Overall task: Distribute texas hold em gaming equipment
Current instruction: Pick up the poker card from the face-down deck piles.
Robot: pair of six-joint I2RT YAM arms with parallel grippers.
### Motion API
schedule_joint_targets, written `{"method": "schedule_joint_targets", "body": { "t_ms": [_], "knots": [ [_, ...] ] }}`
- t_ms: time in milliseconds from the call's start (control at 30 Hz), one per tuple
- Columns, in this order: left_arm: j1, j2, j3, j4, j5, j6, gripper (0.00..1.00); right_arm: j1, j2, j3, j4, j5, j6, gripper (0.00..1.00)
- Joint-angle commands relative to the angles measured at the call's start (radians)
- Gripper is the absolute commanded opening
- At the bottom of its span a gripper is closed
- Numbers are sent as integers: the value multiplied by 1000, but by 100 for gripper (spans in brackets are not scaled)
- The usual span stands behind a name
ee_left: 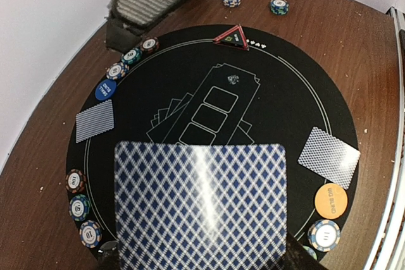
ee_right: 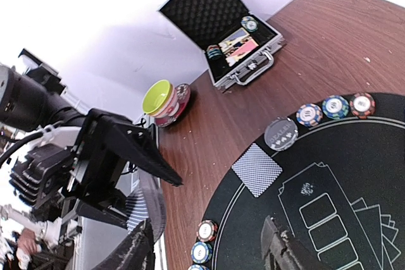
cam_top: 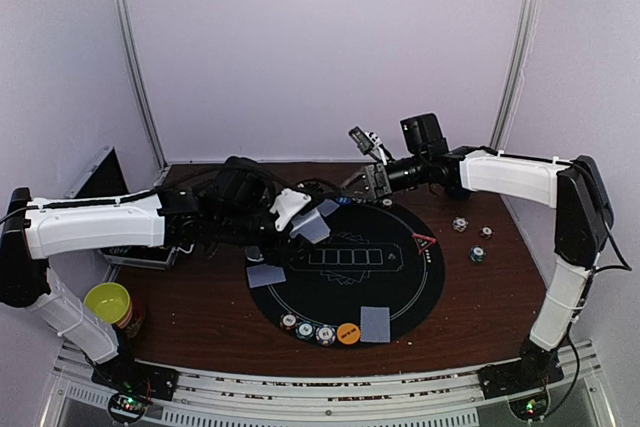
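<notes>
My left gripper (cam_top: 292,211) is shut on a blue-diamond-backed playing card (ee_left: 199,207), held over the far-left part of the round black mat (cam_top: 400,287). The card hides the fingers in the left wrist view. Three cards lie face down on the mat (cam_top: 265,275) (cam_top: 375,323). Three striped chips (cam_top: 305,330) and the orange button (cam_top: 348,333) sit at the mat's near rim. The blue button (ee_left: 105,89) and the red triangle marker (cam_top: 424,242) are on the mat too. My right gripper (cam_top: 368,183) is open and empty above the mat's far edge.
Three loose chips (cam_top: 478,254) lie on the wooden table right of the mat. An open silver case (ee_right: 234,36) with chips stands at the far left. The yellow-green bowl (cam_top: 108,302) is near the left arm's base. A clear dealer button (ee_right: 281,134) lies by the mat's rim.
</notes>
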Motion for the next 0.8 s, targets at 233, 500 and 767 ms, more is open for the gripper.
{"method": "schedule_joint_targets", "body": {
  "t_ms": [233, 500, 767],
  "knots": [
    [-9, -9, 9, 53, 8, 13, 60, 86, -29, 18, -41, -21, -125, 62],
    [-10, -10, 9, 53, 11, 16, 59, 119, -1, 32, -62, 12, -112, 65],
    [-10, -7, 8, 53, 21, 18, 60, 143, 39, 40, -57, 11, -81, 66]
  ]
}}
